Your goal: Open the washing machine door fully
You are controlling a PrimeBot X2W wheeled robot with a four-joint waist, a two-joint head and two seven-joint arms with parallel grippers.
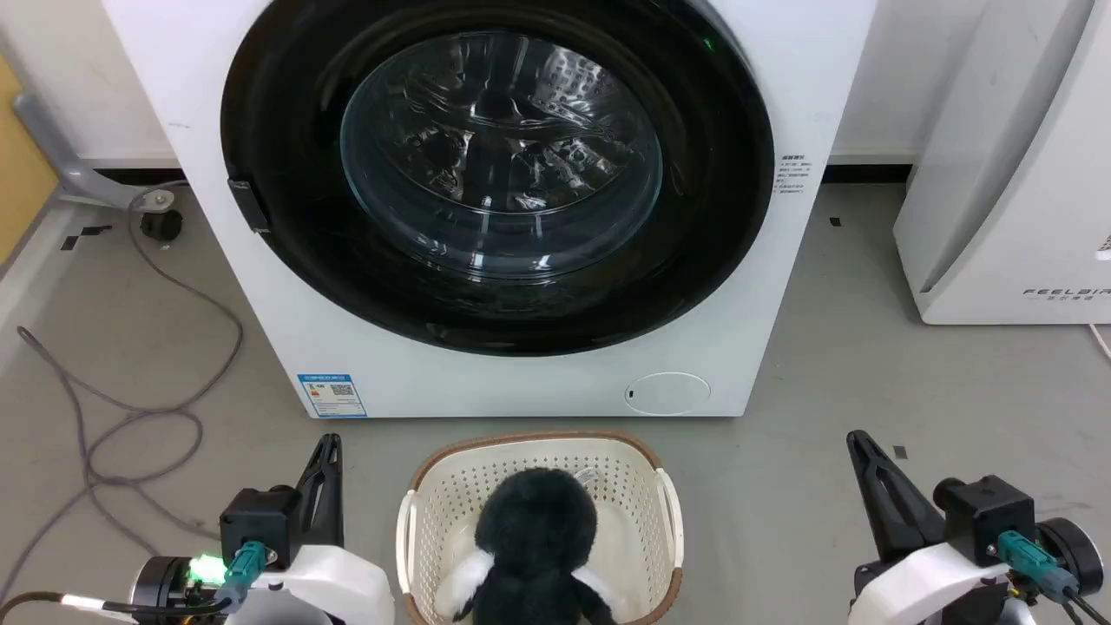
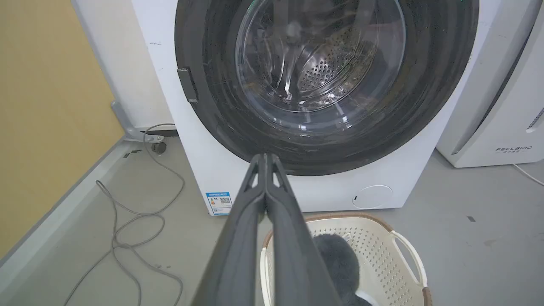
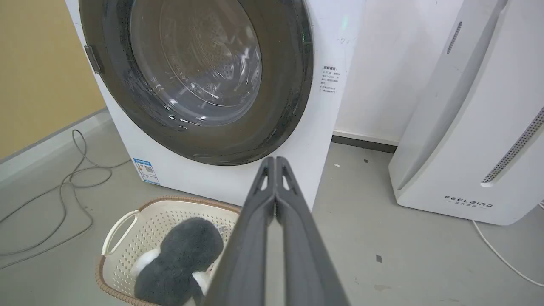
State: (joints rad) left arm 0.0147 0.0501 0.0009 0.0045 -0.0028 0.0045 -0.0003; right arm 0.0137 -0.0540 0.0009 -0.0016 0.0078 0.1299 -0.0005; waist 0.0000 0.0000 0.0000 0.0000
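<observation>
"Well, where's the door [image 1: 495,174]?"
"Shut on the washer [image 1: 811,87], ahead of both jaws, which are pressed together. Glossy, stiff, likely heavy; I'd hook its edge tab [image 1: 246,206], beyond the left jaws."

You face the washer [image 1: 260,286], with its door [image 1: 495,174] closed on its front. Low on that front, the label [image 1: 331,395] is at the left and the flap [image 1: 667,392] at the right. A basket [image 1: 664,512] stands just before the washer, with a toy [image 1: 534,529] in it. A cable [image 1: 113,417] lies left of the washer, and an appliance [image 1: 998,174] stands to its right. Your left gripper [image 1: 330,444] is before the washer's left corner, and your right gripper [image 1: 859,441] is before and right of it.
</observation>
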